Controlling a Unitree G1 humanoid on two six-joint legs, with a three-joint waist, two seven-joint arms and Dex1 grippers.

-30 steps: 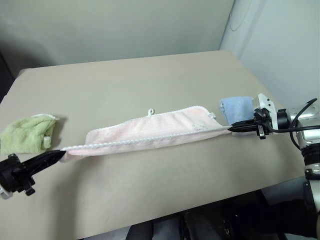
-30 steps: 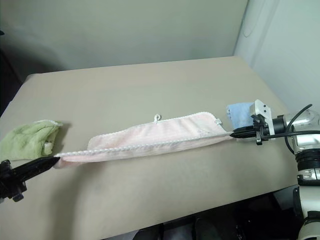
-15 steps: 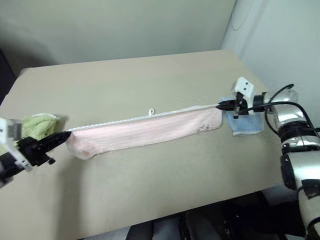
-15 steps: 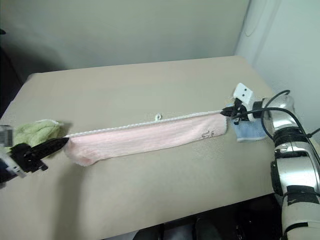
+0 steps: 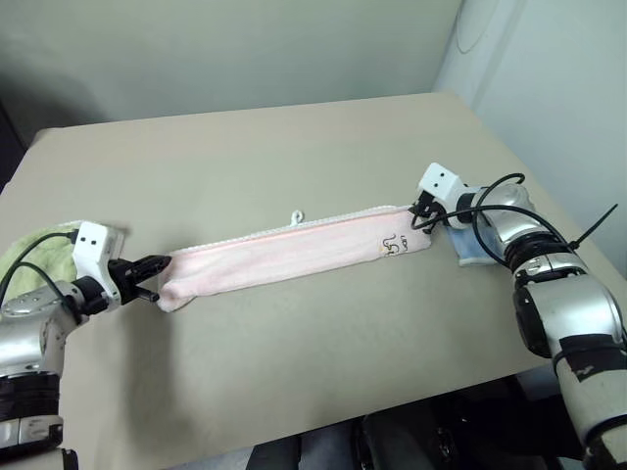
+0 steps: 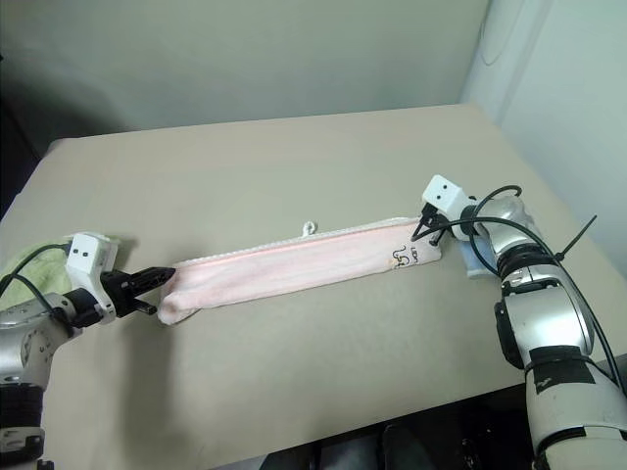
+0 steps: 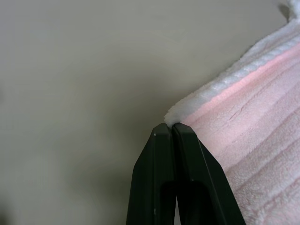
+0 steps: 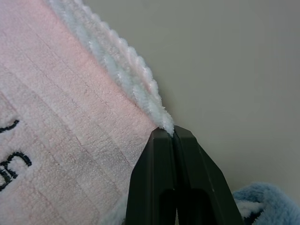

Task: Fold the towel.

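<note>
Both grippers have carried the near long edge of the towel (image 5: 294,257) away from the robot and over the far edge, so the towel now lies as a narrow doubled strip on the table (image 5: 294,372); a second ago that edge hung in the air between the two arms.

Beside the left arm a green cloth (image 6: 22,268) lies, well behind the jaws. The left gripper (image 5: 157,264) has its jaws pressed together on the white-edged left corner of the towel, which sits right at their tips. From there the pink strip runs across the table to the right gripper (image 5: 419,213), whose jaws are also closed tight on the right corner. The dark logo (image 5: 394,245) is just beside these jaws, and a blue cloth (image 8: 262,206) lies close behind them.

I judge that the first fold, lengthwise, is almost finished. The next move probably calls for laying the pinched corners flat on the far edge, opening both jaws, and then bringing one short end over the other.
</note>
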